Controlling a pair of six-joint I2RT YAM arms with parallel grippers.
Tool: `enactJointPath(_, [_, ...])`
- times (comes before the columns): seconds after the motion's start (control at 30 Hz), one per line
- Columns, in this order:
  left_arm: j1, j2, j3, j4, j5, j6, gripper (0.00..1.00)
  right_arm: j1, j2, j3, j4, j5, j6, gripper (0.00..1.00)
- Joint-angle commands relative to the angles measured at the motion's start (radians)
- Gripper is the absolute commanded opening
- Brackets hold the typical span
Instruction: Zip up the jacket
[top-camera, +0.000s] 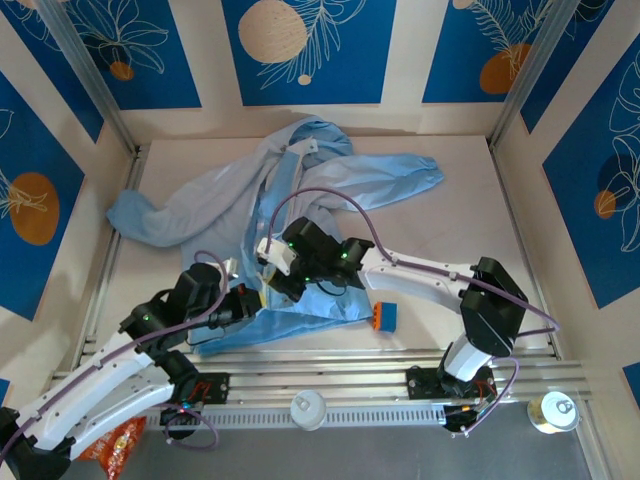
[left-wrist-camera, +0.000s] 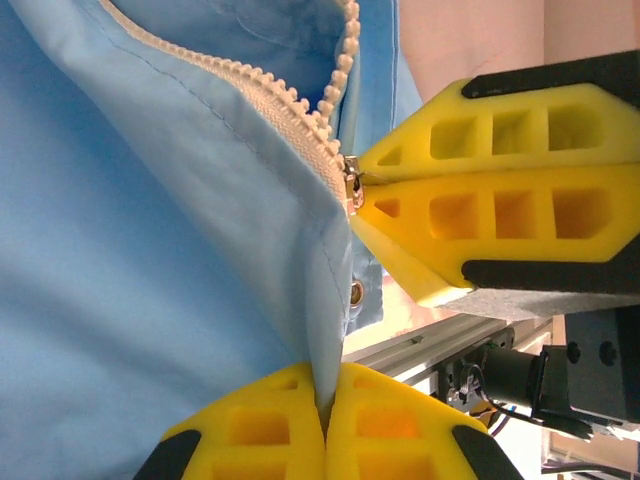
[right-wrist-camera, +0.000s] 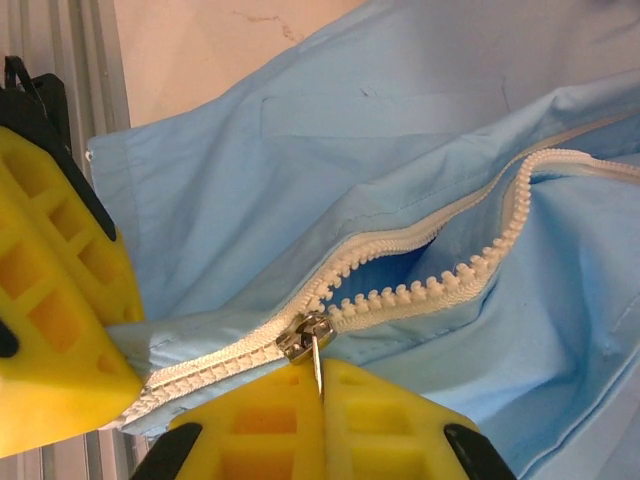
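Note:
The light-blue jacket (top-camera: 300, 200) lies spread on the table, its hood at the back and its hem toward the arms. Its whitish zipper (right-wrist-camera: 420, 290) is joined for a short way at the hem and gapes open above the metal slider (right-wrist-camera: 305, 338). My right gripper (right-wrist-camera: 320, 378) is shut on the slider's pull tab. My left gripper (left-wrist-camera: 325, 388) is shut on the jacket's bottom edge just below the zipper. In the top view the two grippers sit close together, the left (top-camera: 247, 300) nearer the arms than the right (top-camera: 272, 268).
A small blue and orange block (top-camera: 384, 317) lies on the table right of the jacket hem. Aluminium rails (top-camera: 330, 365) run along the near edge. A can (top-camera: 553, 410), a white round lid (top-camera: 307, 408) and an orange snack bag (top-camera: 115, 440) lie in front of them.

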Motion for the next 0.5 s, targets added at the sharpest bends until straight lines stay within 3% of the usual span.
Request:
enactJointPath(0.0, [-0.001, -0.011, 0.033, -0.109, 0.071, 0.031, 0.00, -0.055, 0.026, 0.062, 0.021, 0.058, 0.026, 0.00])
enactJointPath(0.47, [-0.002, -0.013, 0.075, -0.189, 0.066, 0.070, 0.00, -0.104, 0.108, 0.150, 0.062, 0.076, 0.064, 0.00])
